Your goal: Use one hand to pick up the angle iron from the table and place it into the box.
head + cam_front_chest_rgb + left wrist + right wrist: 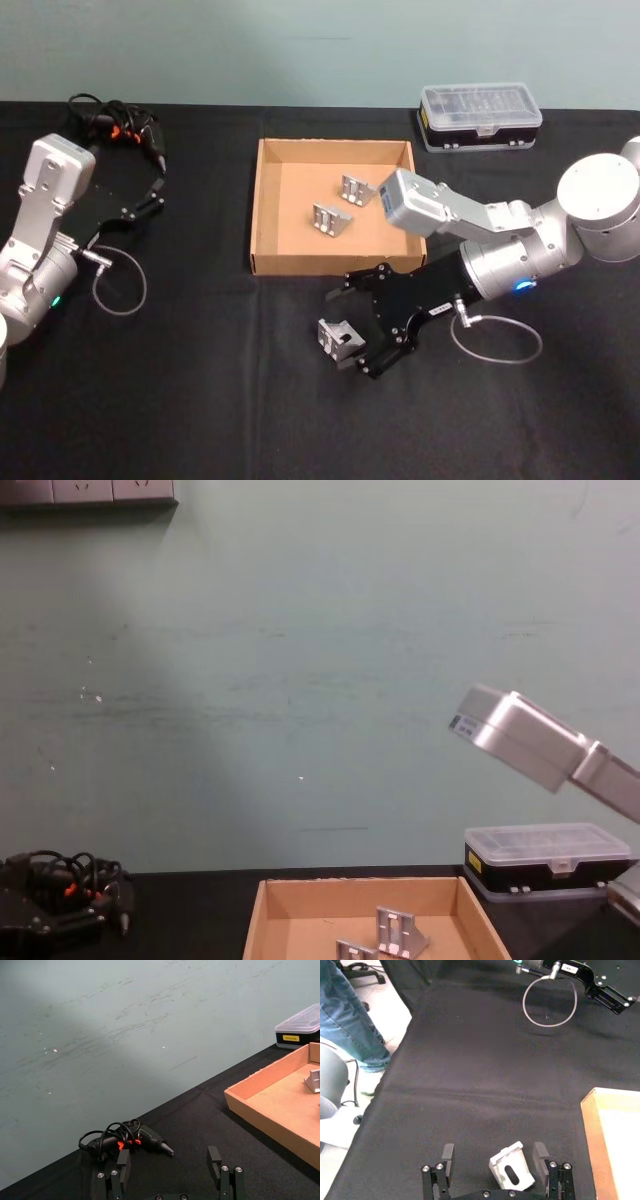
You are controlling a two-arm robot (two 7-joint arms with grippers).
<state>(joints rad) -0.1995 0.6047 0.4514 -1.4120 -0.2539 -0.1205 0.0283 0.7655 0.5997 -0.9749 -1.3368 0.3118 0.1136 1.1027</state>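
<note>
The black tabletop (200,420) carries the tan box (262,215) at its middle. In front of the box the right hand (350,332) sits low, spread wide and gripping nothing. The left hand (152,195), also open, is parked far left. The angle iron (336,340) rests on the tabletop between the right fingers (448,1156). The right wrist view shows it nearer one finger; whether it touches, I cannot tell. The chest view shows two more irons (400,932) inside the box.

The table (200,400) bears the box (262,215), an angle iron (338,340), a clear-lidded case (480,115) and perhaps a corded screwdriver (125,125).
</note>
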